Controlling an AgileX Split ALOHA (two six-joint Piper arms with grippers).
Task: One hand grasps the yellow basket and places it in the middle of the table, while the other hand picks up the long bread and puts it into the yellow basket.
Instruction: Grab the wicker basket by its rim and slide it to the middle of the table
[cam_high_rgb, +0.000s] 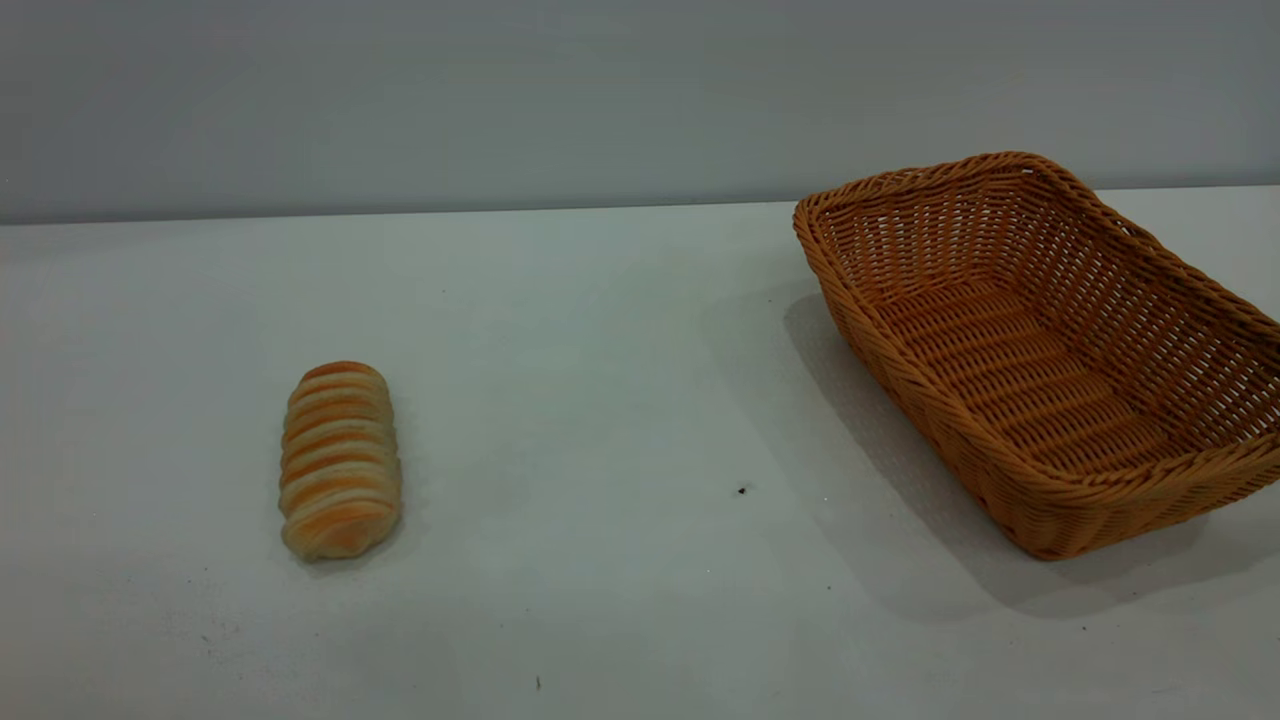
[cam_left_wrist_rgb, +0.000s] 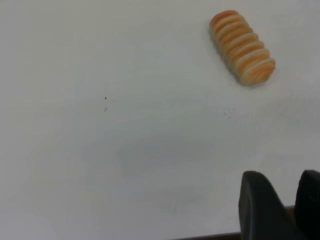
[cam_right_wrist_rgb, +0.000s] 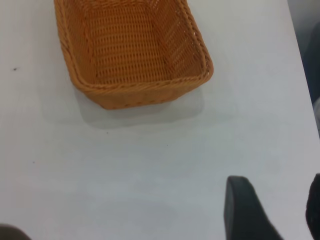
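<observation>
Bread (cam_high_rgb: 340, 460) soft, squashable: pinch gently mid-length. Basket (cam_high_rgb: 1040, 345) light, stiff: take by rim. Left gripper (cam_left_wrist_rgb: 286, 200) and right gripper (cam_right_wrist_rgb: 272, 207) both spread, empty.

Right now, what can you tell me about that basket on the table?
The basket is a large rectangular one that looks like woven wicker, orange-tan, with flared open-weave sides, a tighter ribbed floor and a thick braided rim. It is empty and sits upright on the white table, at the right in the exterior view, turned at an angle. The bread lies far off to its left. Nothing touches the basket but the table; no gripper is on it.
</observation>
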